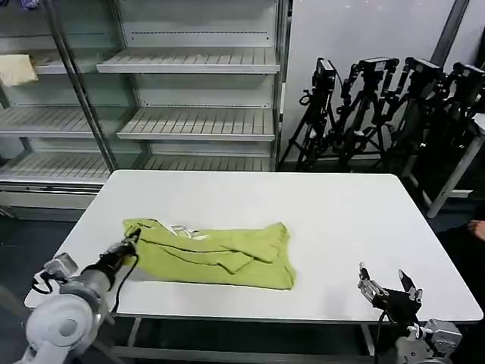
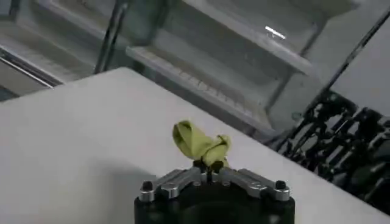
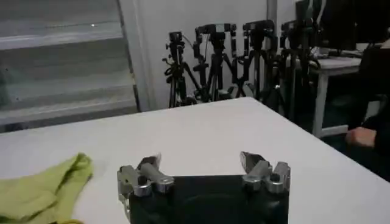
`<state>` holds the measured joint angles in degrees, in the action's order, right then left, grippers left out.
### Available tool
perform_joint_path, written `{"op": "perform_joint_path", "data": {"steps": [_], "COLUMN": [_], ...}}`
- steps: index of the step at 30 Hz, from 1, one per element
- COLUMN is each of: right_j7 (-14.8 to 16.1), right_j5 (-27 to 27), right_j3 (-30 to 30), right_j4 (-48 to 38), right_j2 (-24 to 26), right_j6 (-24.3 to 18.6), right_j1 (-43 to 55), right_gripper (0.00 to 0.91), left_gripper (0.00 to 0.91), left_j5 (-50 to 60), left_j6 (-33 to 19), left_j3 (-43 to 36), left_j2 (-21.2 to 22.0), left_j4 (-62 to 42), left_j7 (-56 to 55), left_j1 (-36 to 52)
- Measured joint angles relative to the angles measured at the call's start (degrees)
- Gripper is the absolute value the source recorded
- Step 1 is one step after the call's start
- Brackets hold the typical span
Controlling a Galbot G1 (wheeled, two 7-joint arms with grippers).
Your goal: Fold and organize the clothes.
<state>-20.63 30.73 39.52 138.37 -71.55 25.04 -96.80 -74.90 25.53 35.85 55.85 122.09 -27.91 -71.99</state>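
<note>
The clothes are one lime yellow-green T-shirt (image 1: 216, 254), lying roughly folded and wrinkled across the front left part of the white table (image 1: 333, 212). A bit of white print shows near its upper left edge. My left gripper (image 1: 130, 246) is at the shirt's left end, shut on a bunched fold of the fabric (image 2: 201, 144); its tip (image 2: 208, 165) pinches the cloth. My right gripper (image 1: 389, 284) hovers open at the table's front right edge, well apart from the shirt. In the right wrist view its fingertips (image 3: 200, 162) stand wide, with a shirt edge (image 3: 46, 192) off to one side.
Empty display shelves (image 1: 197, 114) stand behind the table, with a pale cream cloth (image 1: 17, 70) on a left shelf. Black tripods (image 1: 379, 106) cluster at the back right beside another white table (image 1: 466, 152). A person's hand (image 1: 477, 227) shows at the right edge.
</note>
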Motion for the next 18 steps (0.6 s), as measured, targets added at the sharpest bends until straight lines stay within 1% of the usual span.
{"op": "perform_joint_path", "data": {"steps": [3, 7, 12, 18], "right_j7": [-0.01, 0.13, 0.36, 0.82], "right_j5": [-0.27, -0.93, -2.27, -3.79], "right_j3": [0.20, 0.31, 0.19, 0.19], "right_j4": [0.44, 1.00, 1.89, 2.95], "right_j2": [-0.20, -0.51, -1.10, -1.54], "right_j6": [-0.07, -0.35, -0.59, -1.09], "right_j1": [-0.47, -1.33, -2.50, -3.67], "right_gripper": [0.907, 0.907, 0.907, 0.907], "left_gripper": [0.020, 0.020, 0.020, 0.020], "left_j5": [-4.20, -8.21, -10.42, -9.45], "left_j6": [-0.47, -1.31, -1.63, -2.18], "left_j3": [0.14, -1.77, -6.18, -12.58], "left_j2": [0.32, 2.38, 6.74, 12.15], "left_j4": [1.37, 2.85, 3.07, 0.63], "left_j7": [0.30, 1.07, 1.27, 1.46], "left_j1": [0.75, 1.91, 3.70, 6.50]}}
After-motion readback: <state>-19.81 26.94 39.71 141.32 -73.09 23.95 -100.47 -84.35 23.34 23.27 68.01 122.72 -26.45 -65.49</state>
